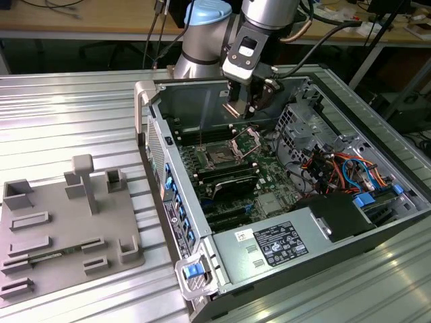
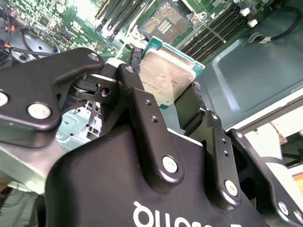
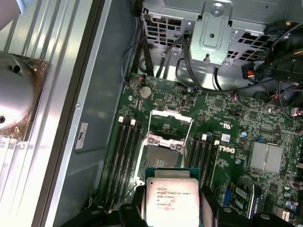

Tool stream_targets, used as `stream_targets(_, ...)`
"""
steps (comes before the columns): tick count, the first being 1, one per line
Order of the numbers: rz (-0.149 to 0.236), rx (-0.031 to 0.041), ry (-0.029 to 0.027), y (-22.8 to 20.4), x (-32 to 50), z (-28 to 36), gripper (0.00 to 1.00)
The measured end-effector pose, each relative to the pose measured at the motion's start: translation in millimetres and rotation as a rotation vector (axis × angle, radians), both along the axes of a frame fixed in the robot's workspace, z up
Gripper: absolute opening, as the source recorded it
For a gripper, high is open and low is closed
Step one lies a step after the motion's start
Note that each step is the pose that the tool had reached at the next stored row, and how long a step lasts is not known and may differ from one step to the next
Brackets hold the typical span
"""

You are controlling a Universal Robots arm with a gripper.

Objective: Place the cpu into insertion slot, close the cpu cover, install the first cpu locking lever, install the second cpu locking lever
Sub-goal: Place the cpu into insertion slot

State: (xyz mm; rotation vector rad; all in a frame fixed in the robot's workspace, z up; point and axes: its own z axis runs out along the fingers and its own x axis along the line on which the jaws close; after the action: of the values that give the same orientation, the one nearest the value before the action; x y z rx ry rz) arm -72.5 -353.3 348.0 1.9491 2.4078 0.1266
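Note:
My gripper (image 1: 244, 111) hangs inside the open computer case, above the green motherboard. It is shut on the cpu (image 3: 171, 201), a square chip with a dull silver top and a green edge. In the second wrist view the black fingers (image 2: 137, 90) clamp the cpu (image 2: 165, 75) by two opposite sides. The insertion slot (image 3: 158, 161) lies bare on the board just beyond the chip, apart from it; it shows as well at the insertion slot (image 2: 165, 23) and the insertion slot (image 1: 219, 157). The cpu cover (image 3: 170, 124) is swung open at the slot's far side, standing up as the cpu cover (image 1: 247, 140).
Black memory slots (image 3: 125, 156) flank the socket on both sides. A metal drive cage (image 3: 213, 28) with cables stands behind it, and a heat sink (image 3: 267, 156) sits to one side. Red and blue cables (image 1: 343, 168) crowd the exterior view's right. A grey fixture plate (image 1: 60, 229) lies outside the case.

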Motion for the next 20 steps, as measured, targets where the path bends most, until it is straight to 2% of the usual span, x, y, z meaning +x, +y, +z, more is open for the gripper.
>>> stream_targets(4, -0.062, 0.0, 0.0, 0.0, 0.0, -1.3, 0.54)
stream_targets(11, -0.101, -0.0001, 0.0, -0.9, -0.1, -4.0, 0.54)
stream_targets(20, -0.242, -0.0002, 0.0, -0.9, 0.0, -10.1, 0.54)
